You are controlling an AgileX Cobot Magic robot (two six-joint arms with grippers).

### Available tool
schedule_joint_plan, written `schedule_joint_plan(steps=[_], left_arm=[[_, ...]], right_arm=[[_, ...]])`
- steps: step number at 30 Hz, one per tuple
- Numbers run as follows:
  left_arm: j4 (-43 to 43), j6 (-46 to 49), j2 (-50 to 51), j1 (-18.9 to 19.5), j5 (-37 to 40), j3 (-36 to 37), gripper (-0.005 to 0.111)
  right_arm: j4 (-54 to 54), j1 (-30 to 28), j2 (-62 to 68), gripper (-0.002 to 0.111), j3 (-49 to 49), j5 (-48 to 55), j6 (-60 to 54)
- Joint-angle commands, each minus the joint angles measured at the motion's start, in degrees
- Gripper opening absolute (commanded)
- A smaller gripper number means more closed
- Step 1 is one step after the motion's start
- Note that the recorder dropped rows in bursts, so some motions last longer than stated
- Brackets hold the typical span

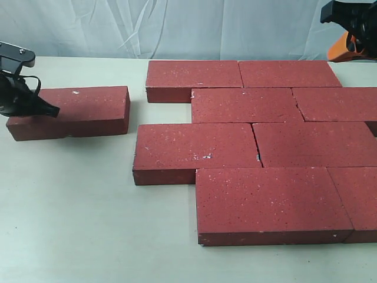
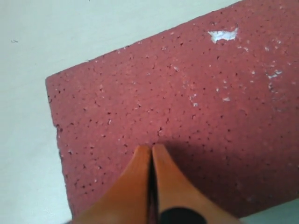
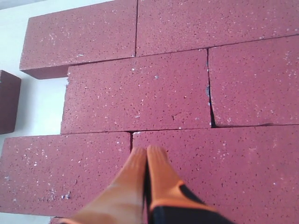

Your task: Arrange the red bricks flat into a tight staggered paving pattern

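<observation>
Several dark-red bricks point(image 1: 253, 147) lie flat in staggered rows at the centre and right of the table, edges close together. One loose brick point(image 1: 82, 109) lies apart at the left, also seen as the brick point(image 2: 187, 116) filling the left wrist view. My left gripper point(image 2: 152, 148) is shut, its orange tips over that brick near its left end. My right gripper point(image 3: 147, 150) is shut and hangs above the paved rows point(image 3: 140, 93), near a joint between two bricks; in the exterior view it sits at the top right corner point(image 1: 353, 23).
A pale table point(image 1: 88, 224) carries everything. A white cloth backdrop point(image 1: 177, 29) hangs behind. A gap of bare table separates the loose brick from the paved group. The rightmost bricks run off the exterior view's edge.
</observation>
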Motion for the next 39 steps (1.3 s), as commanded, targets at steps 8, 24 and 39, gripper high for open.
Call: schedule_joint_plan(steps=[8,24,39], left_arm=[[-7.18,-0.66,-6.94,-0.39,-0.14,-0.31,0.000],[-5.40,-21.21,-4.57,-5.52,7.79,-3.48,0.000],[37.27,-62.43,0.01,-14.01,14.64,-11.40,0.011]], right_arm=[[-0.04,-0.27,0.10,-0.001,0.19,-0.86,-0.36],[-0.05,-0.27,0.10,-0.001,0.19,-1.10,-0.36],[0.08,-0.27,0.10,-0.001,0.19,-1.10,-0.36]])
